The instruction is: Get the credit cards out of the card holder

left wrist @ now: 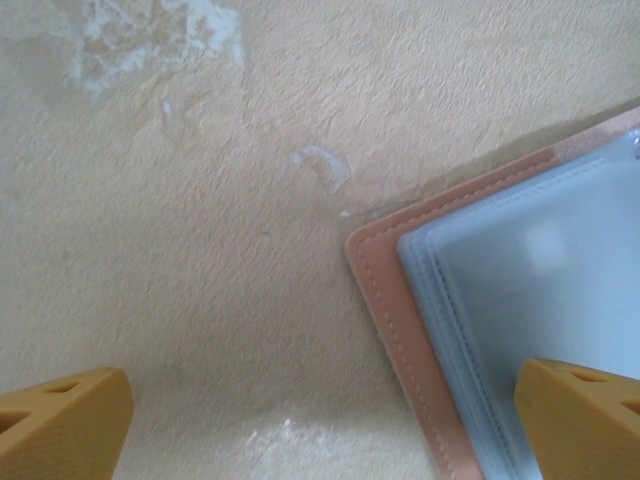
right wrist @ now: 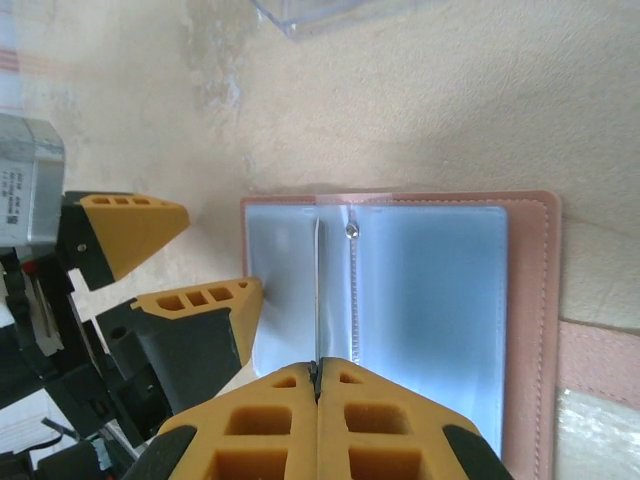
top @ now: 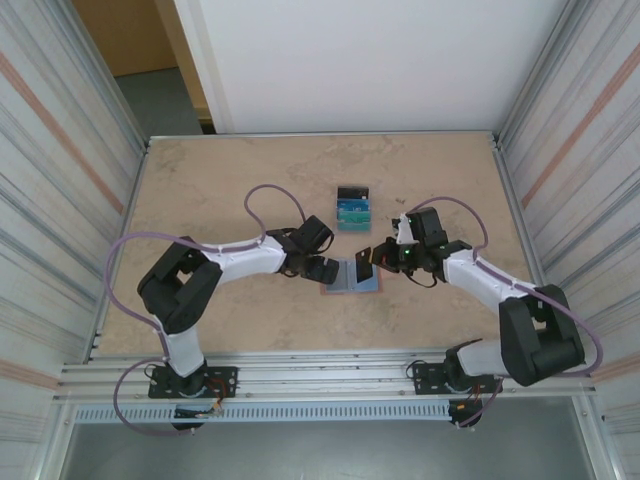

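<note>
Just below the centre of the overhead view, the salmon card holder (top: pixel 352 280) lies open on the table (top: pixel 220 180), with its blue-grey pockets facing up. The credit cards (top: pixel 354 210), black, teal and blue, sit stacked just above it in the frame, apart from the holder.

The left gripper (left wrist: pixel 320 430) has its fingers (left wrist: pixel 60 420) spread wide and holds nothing. They straddle the holder's left corner, one over bare table and one over the pockets.

The right gripper (right wrist: pixel 318 368) has its fingers pressed together. They pinch a black card, held on edge above the holder.

Nothing visibly pins the holder down. A pull on that leaf could drag or lift the whole holder, or the slippery leaf could slide free. The visible pockets look empty.
</note>
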Controlling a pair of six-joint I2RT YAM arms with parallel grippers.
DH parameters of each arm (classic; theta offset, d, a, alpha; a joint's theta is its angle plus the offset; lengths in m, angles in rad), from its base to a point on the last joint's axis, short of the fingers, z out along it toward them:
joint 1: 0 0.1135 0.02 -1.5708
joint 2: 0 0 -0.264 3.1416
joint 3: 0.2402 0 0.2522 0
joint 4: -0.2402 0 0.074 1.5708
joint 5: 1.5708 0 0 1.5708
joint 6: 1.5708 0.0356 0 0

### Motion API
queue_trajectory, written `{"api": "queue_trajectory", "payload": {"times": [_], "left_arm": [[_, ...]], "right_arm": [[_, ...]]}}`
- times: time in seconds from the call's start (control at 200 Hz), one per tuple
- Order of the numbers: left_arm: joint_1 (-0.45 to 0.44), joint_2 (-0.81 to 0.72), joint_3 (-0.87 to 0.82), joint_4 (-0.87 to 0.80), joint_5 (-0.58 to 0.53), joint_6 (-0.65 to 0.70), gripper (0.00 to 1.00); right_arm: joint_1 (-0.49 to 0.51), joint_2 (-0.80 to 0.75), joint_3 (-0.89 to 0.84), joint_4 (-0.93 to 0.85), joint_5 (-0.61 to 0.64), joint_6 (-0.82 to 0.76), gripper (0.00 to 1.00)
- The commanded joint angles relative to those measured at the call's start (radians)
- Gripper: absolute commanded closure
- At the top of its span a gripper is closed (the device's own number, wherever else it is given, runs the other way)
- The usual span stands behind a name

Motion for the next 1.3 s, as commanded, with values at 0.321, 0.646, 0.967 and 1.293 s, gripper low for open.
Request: {"api": "queue_trajectory", "payload": {"times": [0.321,0.646,0.967,1.293], "left_arm": [[0.058,-0.309,-0.142,0.096,-0.016,-0.013,0.01],[0.195,-0.431,-0.236,0.262,0.174,-0.056,0.01],[0.281,-0.437,-0.285,0.472,0.393,-0.168,0.01],[0.313,-0.378,-0.339,0.725,0.552,-0.312,0.02]], "right_arm": [[-0.003,-0.177,0.033,-0.062,0.089,0.046,1.00],[0.000,-0.277,0.004,-0.017,0.153,0.112,1.00],[0.041,-0.296,0.010,0.041,0.173,0.155,1.00],[0.070,-0.282,0.031,0.076,0.178,0.165,1.00]]}}
